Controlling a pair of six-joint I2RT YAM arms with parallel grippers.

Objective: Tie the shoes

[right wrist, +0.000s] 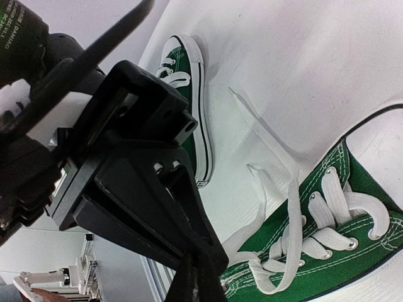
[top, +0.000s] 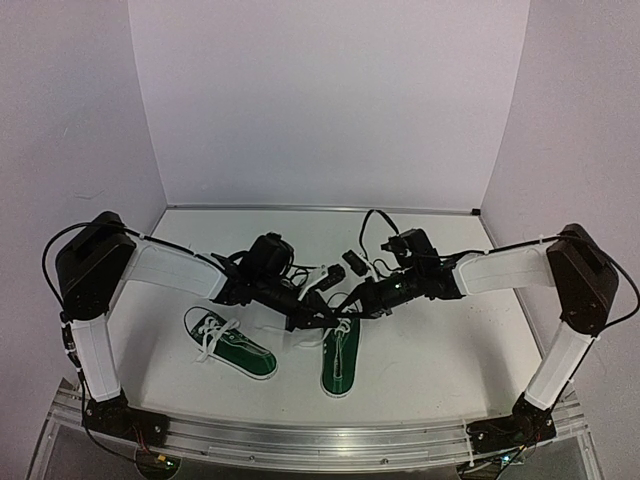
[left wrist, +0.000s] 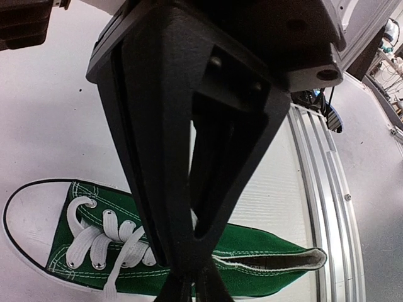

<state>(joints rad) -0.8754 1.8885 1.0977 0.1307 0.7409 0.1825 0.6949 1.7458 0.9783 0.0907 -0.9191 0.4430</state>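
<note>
I sit in a robotics lab test cell: plain white panels [top: 330,100] wall in a smooth white counter [top: 430,355], and my white-and-black left arm [top: 170,268] and right arm [top: 500,270] are bolted onto a ribbed aluminium rail [top: 320,437].

The left shoe [top: 245,352] and the right shoe [top: 340,365] are both dark green canvas. Their laces [right wrist: 334,192] are white, and white stitching follows the seams in 2 parallel lines. The eyelets [left wrist: 108,216] are silver. The toe cap [left wrist: 28,220] is white, and a thin black line runs around the white sole. The bench [top: 440,350] is plain white with a few small dark specks. The walls [top: 330,100] are pale with a light lilac tint. The left arm [top: 165,268] and the right arm [top: 500,270] have long white links and black joints; their jaws are plain black. The cables [top: 372,218] are black. The rail [top: 320,438] is silver, with fine grooves along it.
</note>
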